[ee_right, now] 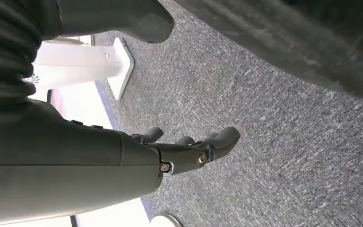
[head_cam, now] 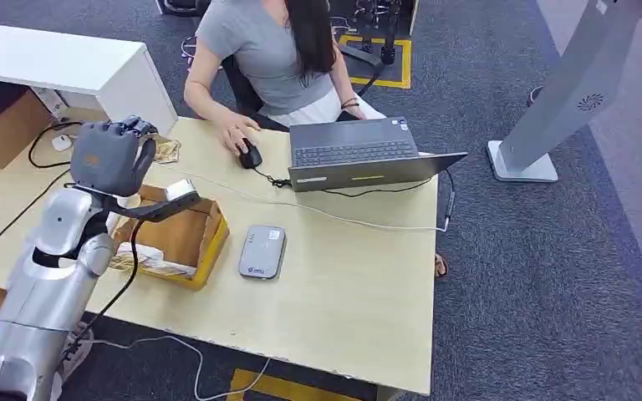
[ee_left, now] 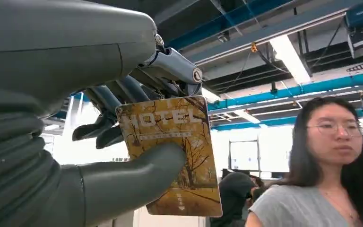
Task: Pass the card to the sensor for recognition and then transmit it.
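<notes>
The left hand [ee_left: 99, 156] pinches a glossy, rectangular hotel card [ee_left: 170, 156] — thumb against fingers — while the right hand [ee_right: 170, 151] hangs loosely open over carpet.

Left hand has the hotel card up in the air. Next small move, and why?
Probably lower the left hand forward and to its right, toward the grey sensor on the table. The card is already pinched between thumb and fingers, raised above the cardboard box, and the sensor lies just beyond that box.
</notes>
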Available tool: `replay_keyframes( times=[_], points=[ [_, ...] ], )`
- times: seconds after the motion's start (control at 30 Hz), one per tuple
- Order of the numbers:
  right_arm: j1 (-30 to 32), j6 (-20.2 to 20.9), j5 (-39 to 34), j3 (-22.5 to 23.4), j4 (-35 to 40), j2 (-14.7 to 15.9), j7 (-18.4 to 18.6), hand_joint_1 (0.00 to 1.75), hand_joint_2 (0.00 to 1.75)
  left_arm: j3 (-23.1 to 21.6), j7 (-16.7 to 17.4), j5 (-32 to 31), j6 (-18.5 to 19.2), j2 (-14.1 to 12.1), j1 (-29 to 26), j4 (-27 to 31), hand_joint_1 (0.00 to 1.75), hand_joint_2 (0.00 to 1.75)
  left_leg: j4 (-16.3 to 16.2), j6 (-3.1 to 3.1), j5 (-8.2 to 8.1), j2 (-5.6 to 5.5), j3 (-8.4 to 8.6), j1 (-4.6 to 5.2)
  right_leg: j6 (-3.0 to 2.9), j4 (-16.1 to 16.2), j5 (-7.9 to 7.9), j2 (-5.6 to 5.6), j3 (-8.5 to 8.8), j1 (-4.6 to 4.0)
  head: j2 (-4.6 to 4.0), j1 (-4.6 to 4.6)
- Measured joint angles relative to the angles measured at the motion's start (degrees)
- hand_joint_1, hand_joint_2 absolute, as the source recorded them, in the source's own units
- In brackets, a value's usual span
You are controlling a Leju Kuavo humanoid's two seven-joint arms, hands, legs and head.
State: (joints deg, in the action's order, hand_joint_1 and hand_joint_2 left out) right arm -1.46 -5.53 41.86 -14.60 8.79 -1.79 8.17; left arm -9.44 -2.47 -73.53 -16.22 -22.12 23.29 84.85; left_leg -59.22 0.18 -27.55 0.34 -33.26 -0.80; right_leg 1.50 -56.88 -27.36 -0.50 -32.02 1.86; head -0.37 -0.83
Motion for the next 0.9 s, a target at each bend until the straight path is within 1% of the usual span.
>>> replay_keyframes(
  times=[0.07,0.17,0.3,0.4,0.43,0.73,0.9],
  points=[
    [0.0,0.0,0.1,0.0,0.0,0.0,0.0,0.00,1.75,-0.2,0.0,0.0,0.0,0.6,-0.3,-0.1,1.75,1.75,0.0,0.00,0.00,0.01,0.00,0.00,0.00,0.0,0.00,0.01,-0.02,0.00,0.00,-0.04],
    [0.0,0.1,0.3,0.3,0.0,0.0,0.1,0.00,1.75,-2.0,0.2,-2.1,-1.1,2.6,-1.0,-0.9,1.75,1.75,0.0,0.02,-0.01,-0.02,0.01,0.04,0.01,0.0,0.00,-0.03,0.01,0.02,0.00,0.00],
    [-0.1,0.1,1.0,0.4,0.0,-0.2,0.2,0.00,1.75,-5.8,1.6,-6.1,-2.3,6.8,-2.1,-4.1,1.75,1.75,0.0,0.02,-0.01,-0.02,-0.01,0.06,0.02,0.0,0.01,-0.03,0.02,0.04,0.00,0.00],
    [-0.2,0.1,1.2,0.5,0.0,-0.2,0.2,0.00,1.75,-8.5,2.4,-7.1,-3.6,9.8,-2.7,-6.7,1.75,1.75,0.0,0.03,-0.02,0.00,-0.02,0.07,0.04,0.0,0.01,0.00,0.01,0.05,-0.02,-0.02],
    [-0.2,0.1,1.2,0.5,0.0,-0.3,0.2,0.00,1.75,-9.2,2.5,-7.2,-3.8,10.4,-2.9,-7.3,1.75,1.75,0.0,0.03,-0.02,0.00,-0.02,0.07,0.03,0.0,0.01,0.00,0.01,0.04,0.00,0.00],
    [-0.1,0.2,1.7,0.5,0.0,-0.4,0.4,0.00,1.75,-12.2,2.5,-9.1,-4.1,14.2,-4.0,-12.2,1.75,1.75,0.0,0.03,-0.02,0.00,-0.02,0.05,0.03,0.0,0.01,0.00,-0.02,0.03,0.00,-0.02],
    [-0.1,0.3,1.8,0.5,0.0,-0.4,0.4,0.00,1.75,-13.0,2.6,-9.4,-4.1,15.1,-4.4,-13.7,1.75,1.75,0.0,0.03,-0.02,-0.01,-0.04,0.05,0.03,0.0,0.01,-0.01,-0.02,0.03,0.00,-0.02]
  ],
)
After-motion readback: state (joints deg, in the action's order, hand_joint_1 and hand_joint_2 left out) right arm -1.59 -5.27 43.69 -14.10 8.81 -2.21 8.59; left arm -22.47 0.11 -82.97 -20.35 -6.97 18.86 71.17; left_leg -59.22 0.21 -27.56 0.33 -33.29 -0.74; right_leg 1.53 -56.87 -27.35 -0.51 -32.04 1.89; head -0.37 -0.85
